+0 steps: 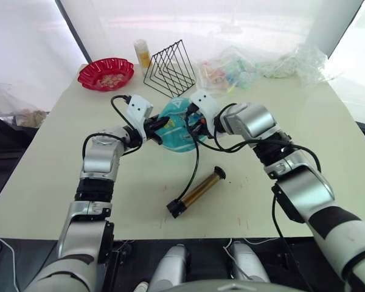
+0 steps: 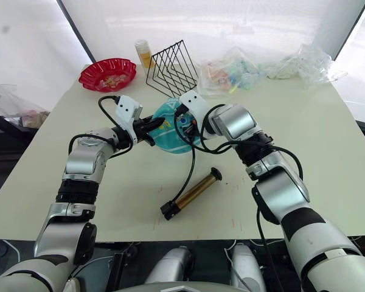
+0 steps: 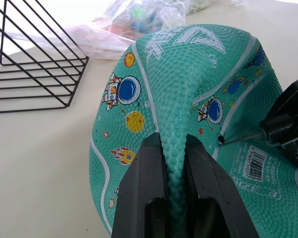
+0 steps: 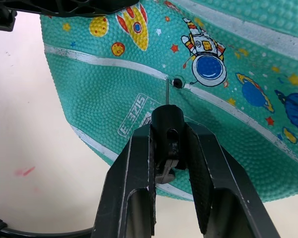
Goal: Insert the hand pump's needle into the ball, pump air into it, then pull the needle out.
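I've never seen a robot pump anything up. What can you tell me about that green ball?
The ball is teal pebbled rubber with white stripes and astronaut, rocket and planet prints, flat and creased. The left gripper pinches a fold of it; the right gripper holds the needle just short of its valve. It is held above the table.

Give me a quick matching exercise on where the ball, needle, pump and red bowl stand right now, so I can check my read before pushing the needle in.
Things:
1. ball
2. needle
3. pump
4. red bowl

States:
a. lying on its side on the table, nothing holding it
b. a fold of it pinched by the left gripper
c. at the table's far left corner
d. its black fitting held in the right gripper, tip just beside the valve hole

Pairs: 1-b, 2-d, 3-a, 4-c
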You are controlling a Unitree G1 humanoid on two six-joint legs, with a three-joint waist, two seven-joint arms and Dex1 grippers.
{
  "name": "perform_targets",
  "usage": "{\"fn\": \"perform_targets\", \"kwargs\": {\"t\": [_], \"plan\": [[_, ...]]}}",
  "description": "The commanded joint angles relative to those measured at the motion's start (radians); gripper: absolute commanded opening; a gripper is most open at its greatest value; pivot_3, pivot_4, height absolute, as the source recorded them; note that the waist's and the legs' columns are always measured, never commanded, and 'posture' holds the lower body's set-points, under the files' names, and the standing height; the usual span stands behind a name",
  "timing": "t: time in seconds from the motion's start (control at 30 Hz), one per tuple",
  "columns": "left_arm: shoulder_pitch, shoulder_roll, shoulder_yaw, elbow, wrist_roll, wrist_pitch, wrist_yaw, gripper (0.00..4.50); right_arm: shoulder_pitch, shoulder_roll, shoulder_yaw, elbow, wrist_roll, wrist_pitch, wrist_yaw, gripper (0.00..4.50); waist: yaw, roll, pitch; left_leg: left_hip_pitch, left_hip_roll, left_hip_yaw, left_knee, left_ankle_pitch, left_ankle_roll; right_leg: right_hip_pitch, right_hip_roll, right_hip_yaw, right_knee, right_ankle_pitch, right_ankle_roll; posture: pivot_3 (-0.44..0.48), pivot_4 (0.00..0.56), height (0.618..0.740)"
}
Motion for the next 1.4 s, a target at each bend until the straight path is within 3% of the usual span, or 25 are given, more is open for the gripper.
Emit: {"fn": "perform_targets", "kwargs": {"t": [0.03, 0.73, 1.4], "plan": [[0.007, -0.009, -0.024, 0.012, -0.008, 0.014, -0.019, 0.0, -0.011, 0.016, -0.025, 0.005, -0.015, -0.003, -0.008, 0.4, 0.0, 0.0, 0.0, 0.0, 0.0, 0.0, 0.0, 0.0, 0.0, 0.0, 0.0, 0.0, 0.0, 0.0, 0.0, 0.0, 0.15, 0.74], [0.001, -0.011, -0.012, 0.034, -0.017, 0.016, -0.013, 0.0, 0.013, -0.011, -0.033, 0.027, -0.046, 0.021, 0.006, 0.4, 0.001, 0.0, 0.0, 0.0, 0.0, 0.0, 0.0, 0.0, 0.0, 0.0, 0.0, 0.0, 0.0, 0.0, 0.0, 0.0, 0.15, 0.74], [0.035, -0.023, -0.025, -0.027, -0.025, 0.046, -0.015, 0.0, -0.037, 0.051, -0.055, 0.143, -0.078, -0.007, -0.023, 0.4, -0.003, 0.001, -0.006, 0.001, 0.0, 0.0, 0.0, 0.0, 0.0, 0.0, 0.0, 0.0, 0.0, 0.0, 0.0, 0.0, 0.15, 0.74]]}}
